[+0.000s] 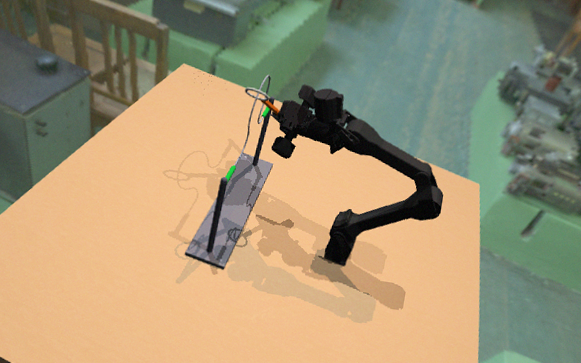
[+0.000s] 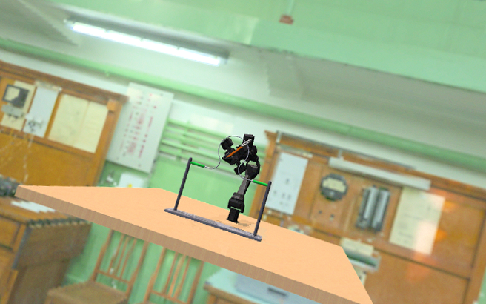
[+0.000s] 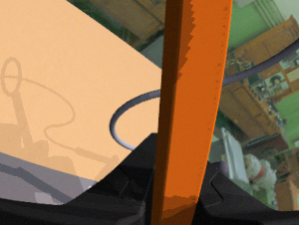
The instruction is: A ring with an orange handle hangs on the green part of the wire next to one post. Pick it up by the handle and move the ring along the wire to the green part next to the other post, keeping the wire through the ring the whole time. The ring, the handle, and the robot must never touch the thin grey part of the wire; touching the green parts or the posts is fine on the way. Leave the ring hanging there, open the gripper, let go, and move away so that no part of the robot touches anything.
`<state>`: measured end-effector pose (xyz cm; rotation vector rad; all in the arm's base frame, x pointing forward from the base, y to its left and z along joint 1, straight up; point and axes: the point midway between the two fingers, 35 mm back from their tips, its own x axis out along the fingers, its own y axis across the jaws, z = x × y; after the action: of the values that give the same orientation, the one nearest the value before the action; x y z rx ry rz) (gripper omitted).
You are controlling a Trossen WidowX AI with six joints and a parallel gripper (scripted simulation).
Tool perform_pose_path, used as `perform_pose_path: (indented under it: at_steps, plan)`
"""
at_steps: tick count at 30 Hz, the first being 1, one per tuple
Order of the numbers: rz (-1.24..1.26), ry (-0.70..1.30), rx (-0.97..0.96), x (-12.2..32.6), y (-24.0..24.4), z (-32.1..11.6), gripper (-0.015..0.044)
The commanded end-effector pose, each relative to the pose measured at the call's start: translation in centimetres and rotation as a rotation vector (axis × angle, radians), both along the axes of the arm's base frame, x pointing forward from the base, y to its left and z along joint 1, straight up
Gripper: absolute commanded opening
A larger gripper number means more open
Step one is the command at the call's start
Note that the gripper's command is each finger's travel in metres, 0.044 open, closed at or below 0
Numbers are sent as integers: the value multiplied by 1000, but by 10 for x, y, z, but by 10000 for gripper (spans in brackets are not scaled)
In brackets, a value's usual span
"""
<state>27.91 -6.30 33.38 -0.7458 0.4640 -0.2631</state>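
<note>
My gripper point(image 1: 278, 111) point(image 3: 163, 142) is shut on the orange handle point(image 1: 271, 106) point(image 2: 234, 154) point(image 3: 194, 100). The ring point(image 1: 246, 90) point(image 2: 247, 142) is up at the wire's high loop, on its right side in the exterior view, seen nearly edge-on there; it is outside the wrist view. The thin grey wire point(image 1: 247, 134) point(image 2: 218, 156) point(image 3: 115, 115) appears to pass through it. In the wrist view the wire passes behind the handle; any contact cannot be told. One green part point(image 1: 266, 111) point(image 2: 198, 164) is by the far post, the other point(image 1: 231, 172) point(image 2: 260, 182) by the near post.
The far post point(image 1: 261, 136) point(image 2: 182, 184) and near post point(image 1: 216, 215) point(image 2: 262, 209) stand on a grey base point(image 1: 258, 184) point(image 2: 207, 222). The base lies on the orange table point(image 1: 330, 347) point(image 2: 130, 207). The arm reaches in from the right in the top view.
</note>
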Motion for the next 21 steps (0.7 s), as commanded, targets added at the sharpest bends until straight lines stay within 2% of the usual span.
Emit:
perform_pose_path:
  at_steps: [1, 21]
  plan:
    - [-3, -8, -53, -1, -2, 3, -150]
    - [-5, -29, -325, -1, -10, 13, -150]
